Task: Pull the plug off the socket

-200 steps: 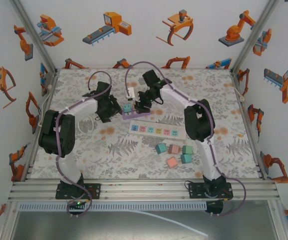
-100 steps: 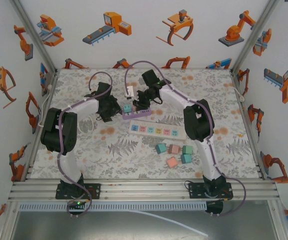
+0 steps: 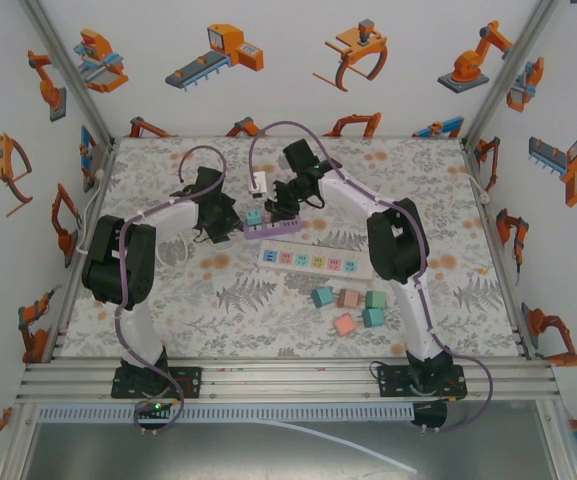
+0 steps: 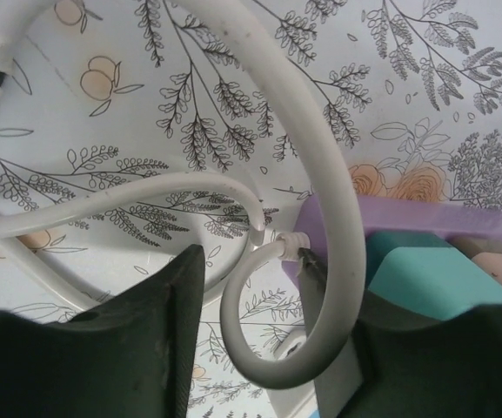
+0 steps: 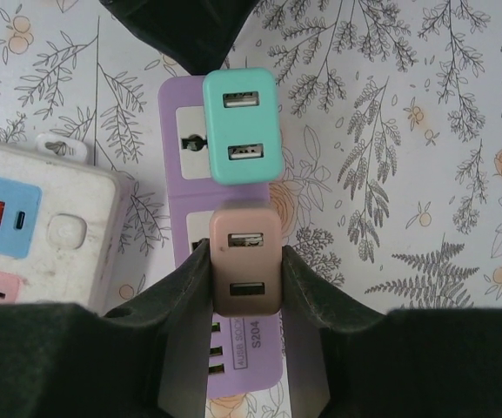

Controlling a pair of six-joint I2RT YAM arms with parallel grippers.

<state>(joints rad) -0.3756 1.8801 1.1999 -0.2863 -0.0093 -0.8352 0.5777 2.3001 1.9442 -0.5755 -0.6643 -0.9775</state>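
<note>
The pink plug (image 5: 246, 252) is sitting in the purple strip (image 5: 181, 91), right next to the teal plug (image 5: 242, 124). The right gripper (image 5: 245, 283) is clamping it, 1 finger pressing on each long side. The strip is lying flat on the table (image 5: 390, 131), with the white strip (image 5: 50, 226) just beside it. Over at the purple strip's cord end, the left gripper (image 4: 251, 296) is straddling the looping cord (image 4: 320, 157); whether it is actually pinching anything, I cannot tell. For a clean pull, I'd say the right arm is needing a straight lift, square to the strip's face, with no twisting and both fingers gripping low on the plug. The strip is looking light, so it will likely be rising with the plug unless the left side is pinning it down first.
</note>
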